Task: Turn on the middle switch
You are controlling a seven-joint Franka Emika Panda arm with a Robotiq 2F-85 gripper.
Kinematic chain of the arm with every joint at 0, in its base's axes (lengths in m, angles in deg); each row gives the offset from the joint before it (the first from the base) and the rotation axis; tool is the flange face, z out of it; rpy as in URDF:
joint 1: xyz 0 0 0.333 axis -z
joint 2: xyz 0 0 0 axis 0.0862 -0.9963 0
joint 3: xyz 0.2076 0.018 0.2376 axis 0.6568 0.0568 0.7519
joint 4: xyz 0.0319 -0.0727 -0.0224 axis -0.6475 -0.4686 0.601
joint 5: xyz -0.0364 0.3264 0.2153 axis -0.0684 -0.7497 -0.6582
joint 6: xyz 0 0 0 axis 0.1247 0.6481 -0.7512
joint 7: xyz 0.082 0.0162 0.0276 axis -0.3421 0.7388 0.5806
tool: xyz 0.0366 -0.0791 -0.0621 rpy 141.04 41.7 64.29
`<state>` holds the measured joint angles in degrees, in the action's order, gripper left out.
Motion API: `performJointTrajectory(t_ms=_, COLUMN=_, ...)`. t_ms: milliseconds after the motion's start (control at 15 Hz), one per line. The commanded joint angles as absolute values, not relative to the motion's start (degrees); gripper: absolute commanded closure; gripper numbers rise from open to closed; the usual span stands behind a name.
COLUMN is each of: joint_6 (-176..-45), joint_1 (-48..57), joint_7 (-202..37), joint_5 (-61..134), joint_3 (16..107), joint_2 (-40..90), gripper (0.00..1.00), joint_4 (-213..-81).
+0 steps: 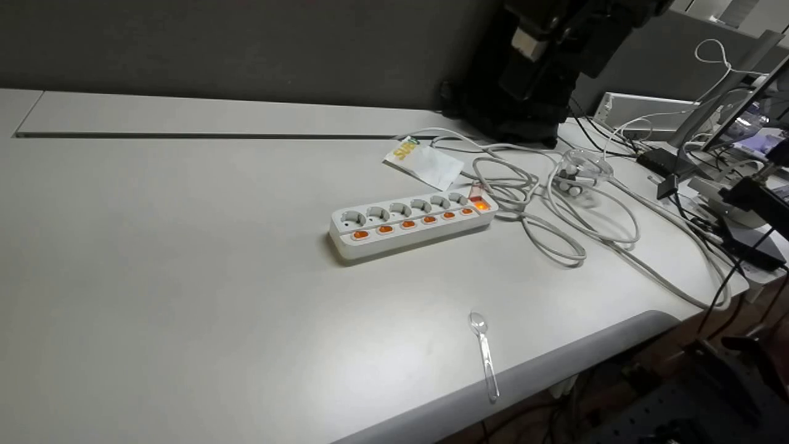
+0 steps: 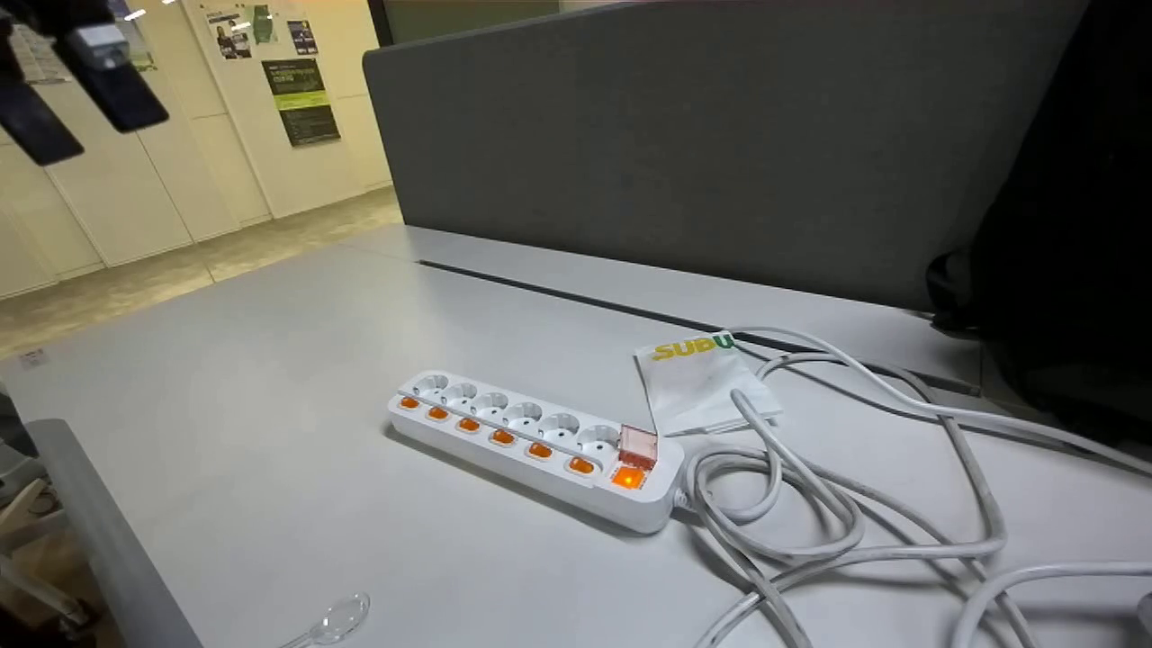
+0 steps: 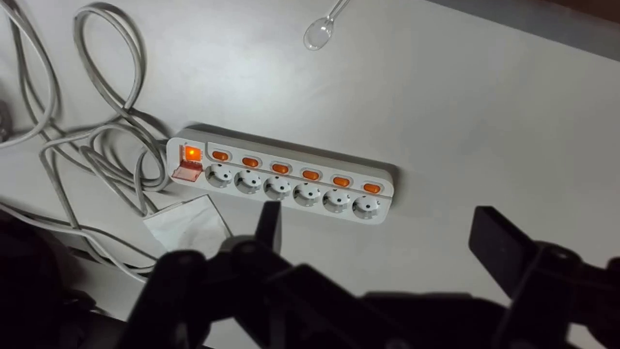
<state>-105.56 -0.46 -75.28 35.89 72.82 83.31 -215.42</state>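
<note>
A white power strip lies on the table in both exterior views and in the wrist view. It has a row of sockets and a row of small orange switches. Two switches sit around the middle of the row: one switch and its neighbour. They look unlit. A larger square switch at the cord end glows orange; its clear reddish cover stands open. My gripper is open and empty, high above the table. It also shows in an exterior view.
Grey cable loops lie at the strip's cord end. A white napkin lies behind the strip. A clear plastic spoon lies near the table's front edge. A clear cup lies among the cables. A grey partition stands behind.
</note>
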Motion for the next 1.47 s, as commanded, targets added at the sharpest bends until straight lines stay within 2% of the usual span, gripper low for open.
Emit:
performJointTrajectory(t_ms=0, joint_6=-111.8, joint_1=3.8, joint_7=-79.3, joint_5=40.1, joint_3=73.5, joint_2=80.2, gripper=0.0, joint_4=-214.3)
performJointTrajectory(t_ms=133, joint_6=-118.1, joint_1=7.3, joint_7=-81.4, joint_5=43.4, joint_3=74.2, joint_2=77.2, gripper=0.0, joint_4=-213.3)
performJointTrajectory(t_ms=200, joint_6=-122.0, joint_1=9.2, joint_7=-82.3, joint_5=45.3, joint_3=74.6, joint_2=75.4, gripper=0.16, joint_4=-212.7)
performJointTrajectory(t_ms=267, joint_6=-125.4, joint_1=11.1, joint_7=-83.4, joint_5=47.1, joint_3=75.2, joint_2=73.9, gripper=0.26, joint_4=-212.3)
performJointTrajectory(t_ms=467, joint_6=-135.5, joint_1=18.1, joint_7=-86.9, joint_5=52.8, joint_3=77.2, joint_2=67.4, gripper=0.49, joint_4=-210.1)
performJointTrajectory(t_ms=733, joint_6=-142.3, joint_1=25.4, joint_7=-88.9, joint_5=56.8, joint_3=80.2, joint_2=59.6, gripper=0.75, joint_4=-207.4)
performJointTrajectory(t_ms=933, joint_6=-145.2, joint_1=25.4, joint_7=-87.5, joint_5=53.3, joint_3=79.0, joint_2=53.0, gripper=0.97, joint_4=-205.4)
performJointTrajectory(t_ms=1067, joint_6=-146.3, joint_1=24.2, joint_7=-86.1, joint_5=50.3, joint_3=78.1, joint_2=49.0, gripper=1.0, joint_4=-204.2)
performJointTrajectory(t_ms=1400, joint_6=-147.1, joint_1=22.6, joint_7=-82.6, joint_5=42.2, joint_3=78.4, joint_2=40.4, gripper=1.0, joint_4=-201.0)
